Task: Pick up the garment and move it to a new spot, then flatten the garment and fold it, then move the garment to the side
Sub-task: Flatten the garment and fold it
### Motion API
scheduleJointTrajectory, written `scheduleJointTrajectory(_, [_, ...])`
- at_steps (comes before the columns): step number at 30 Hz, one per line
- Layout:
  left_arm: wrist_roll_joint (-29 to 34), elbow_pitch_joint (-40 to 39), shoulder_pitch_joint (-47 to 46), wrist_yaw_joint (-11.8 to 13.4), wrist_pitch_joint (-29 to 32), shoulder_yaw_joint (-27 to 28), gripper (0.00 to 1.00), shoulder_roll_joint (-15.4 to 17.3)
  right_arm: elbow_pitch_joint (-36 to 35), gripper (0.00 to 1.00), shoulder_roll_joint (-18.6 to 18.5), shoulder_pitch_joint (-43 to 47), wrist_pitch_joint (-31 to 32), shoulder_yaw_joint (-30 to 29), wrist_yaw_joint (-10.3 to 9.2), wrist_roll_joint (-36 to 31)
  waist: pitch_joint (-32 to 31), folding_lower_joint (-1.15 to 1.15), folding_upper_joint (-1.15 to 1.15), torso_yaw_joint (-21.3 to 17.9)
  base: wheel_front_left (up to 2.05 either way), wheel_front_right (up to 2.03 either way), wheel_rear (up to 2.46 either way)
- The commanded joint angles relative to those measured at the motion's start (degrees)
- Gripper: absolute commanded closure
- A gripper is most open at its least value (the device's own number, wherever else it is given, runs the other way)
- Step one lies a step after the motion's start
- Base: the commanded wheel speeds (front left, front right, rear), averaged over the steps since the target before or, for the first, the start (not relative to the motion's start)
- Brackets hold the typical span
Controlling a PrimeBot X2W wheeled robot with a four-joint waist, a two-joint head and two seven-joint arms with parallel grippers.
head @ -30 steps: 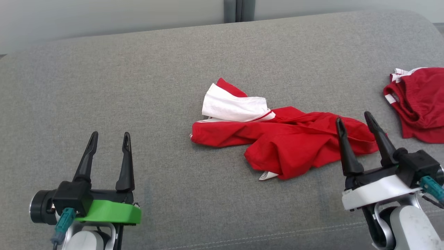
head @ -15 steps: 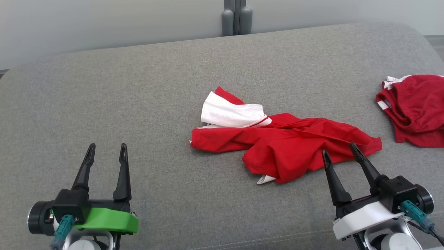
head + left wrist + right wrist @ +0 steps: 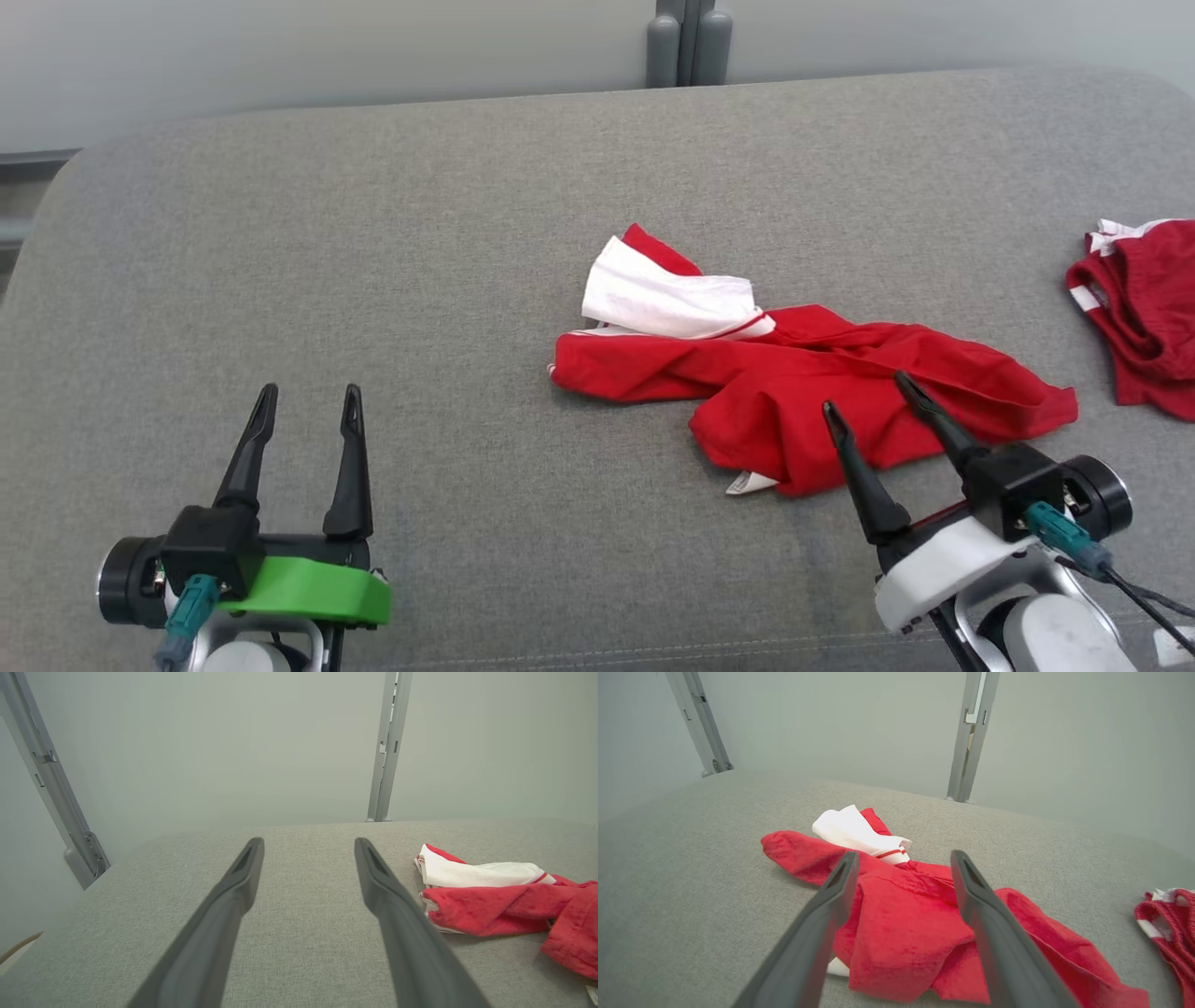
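Note:
A crumpled red garment [image 3: 803, 392] with a white panel [image 3: 667, 303] lies on the grey cushion, right of centre. My right gripper [image 3: 868, 397] is open and hovers at its near right part, fingers pointing at the red cloth with nothing held. In the right wrist view the garment [image 3: 901, 919] lies between and beyond the open fingers [image 3: 831, 896]. My left gripper [image 3: 308, 401] stands open over bare cushion at the lower left, well apart from the cloth. The left wrist view shows the garment [image 3: 495, 900] to the right of its fingers [image 3: 383, 882].
A second red garment with white trim [image 3: 1144, 313] lies at the cushion's right edge. The grey cushion [image 3: 373, 233] has free room on its left half. A grey wall and a metal post [image 3: 689, 42] stand behind the far edge.
The camera has shifted, so the whole scene sits lower and further right. My right gripper has drawn back and leftward over the garment's near part. The garment lies unchanged.

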Motion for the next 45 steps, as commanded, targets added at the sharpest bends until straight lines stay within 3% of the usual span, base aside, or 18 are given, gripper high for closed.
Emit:
scheduleJointTrajectory(1, [-0.3, -0.2, -1.1, -0.1, -0.3, -0.4, 0.00, -0.3, 1.1, 0.00, -1.7, -2.0, 0.8, 2.1, 0.00, -0.3, 1.4, 0.00, 0.00, 2.2, 0.00, 0.00, 0.00])
scheduleJointTrajectory(9, [-0.7, 1.5, -2.1, -0.5, -1.0, -1.2, 0.00, -1.8, 12.0, 0.00, -8.2, -10.1, 4.2, 10.5, -0.02, -1.1, 3.2, 0.00, 0.00, 6.3, 0.00, 0.00, 0.00])
scheduleJointTrajectory(12, [-0.7, 1.9, -2.4, -0.6, -1.2, -1.1, 0.00, -2.3, 15.6, 0.00, -8.8, -12.1, 4.1, 12.4, -0.02, -1.6, 3.5, 0.00, 0.00, 6.9, 0.00, 0.00, 0.00])
scheduleJointTrajectory(13, [-0.7, 2.0, -2.5, -0.6, -1.3, -1.1, 0.00, -2.3, 16.5, 0.24, -8.9, -12.5, 4.0, 12.6, -0.04, -1.7, 3.6, 0.00, 0.00, 7.0, 0.00, 0.00, 0.00])
scheduleJointTrajectory(15, [-0.6, 2.1, -2.5, -0.5, -1.4, -0.8, 0.00, -2.5, 17.8, 1.00, -8.8, -13.3, 3.5, 12.7, -0.04, -1.5, 3.8, 0.00, 0.00, 7.0, 0.00, 0.00, 0.00])
scheduleJointTrajectory(20, [-0.2, 1.9, -2.8, -0.5, -1.4, -0.4, 0.00, -2.5, 18.6, 1.00, -8.4, -14.2, 1.6, 12.0, -0.04, 0.3, 4.3, 0.00, 0.00, 5.7, 0.00, 0.00, 0.00])
scheduleJointTrajectory(27, [0.3, 1.5, -3.1, -0.6, -1.4, 0.0, 0.00, -2.4, 13.8, 1.00, -6.9, -13.5, -1.7, 7.3, -0.04, 2.1, 4.7, 0.00, 0.00, 3.4, 0.00, 0.00, 0.00])
scheduleJointTrajectory(35, [0.8, 1.2, -3.7, -0.9, -1.4, 0.4, 0.00, -1.9, 9.1, 1.00, -3.1, -11.6, -4.4, -6.7, -0.04, 4.7, 5.1, 0.00, 0.00, 0.5, 0.00, 0.00, 0.00])
scheduleJointTrajectory(39, [1.0, 1.3, -4.0, -1.2, -1.4, 0.3, 0.00, -1.8, 13.4, 1.00, -1.5, -10.5, -5.7, -13.4, -0.04, 7.3, 5.3, 0.00, 0.00, -0.1, 0.00, 0.00, 0.00])
scheduleJointTrajectory(45, [1.1, 1.5, -4.6, -1.3, -1.4, 0.1, 0.00, -1.7, 24.4, 1.00, -0.3, -10.1, -8.9, -18.2, -0.03, 9.8, 5.7, 0.00, 0.00, -0.4, 0.00, 0.00, 0.00])
